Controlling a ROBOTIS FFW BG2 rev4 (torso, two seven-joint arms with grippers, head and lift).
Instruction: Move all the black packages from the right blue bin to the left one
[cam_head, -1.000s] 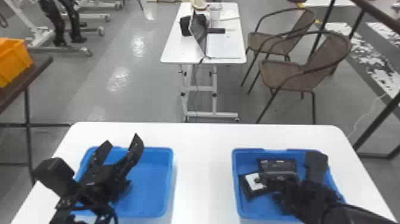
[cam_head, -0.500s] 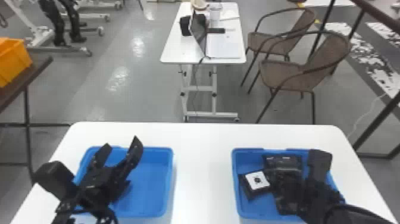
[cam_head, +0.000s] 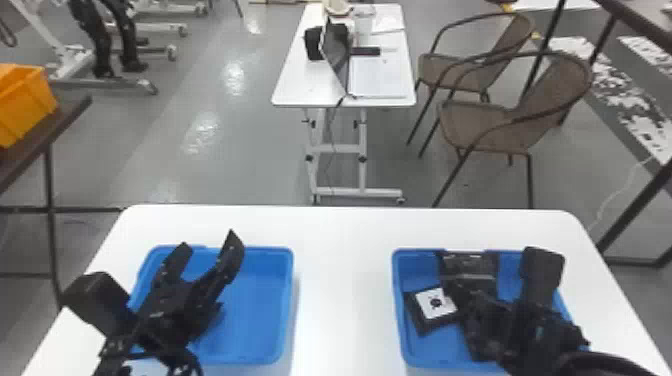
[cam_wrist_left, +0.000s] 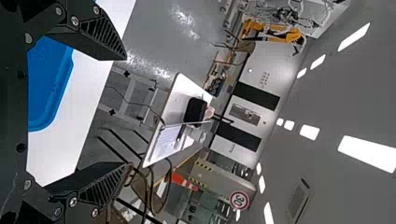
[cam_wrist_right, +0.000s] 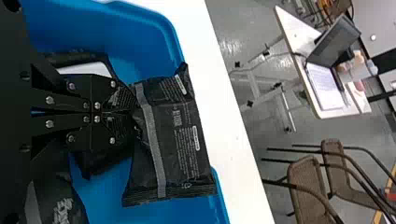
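We have our right gripper (cam_head: 467, 297) inside the right blue bin (cam_head: 412, 262), and its fingers are pressed together on the near edge of one black package (cam_wrist_right: 180, 140). This package has a grey stripe, and it extends to the far rim; we cannot tell if it touches the floor of the bin. To the left of our gripper there lies a second black package with a white label (cam_head: 425, 322). Another dark package (cam_wrist_right: 56, 200) is on the near side, partly hidden by our arm. Our left gripper (cam_head: 209, 240) is above the left blue bin (cam_head: 255, 320), its fingers wide apart, with nothing between them.
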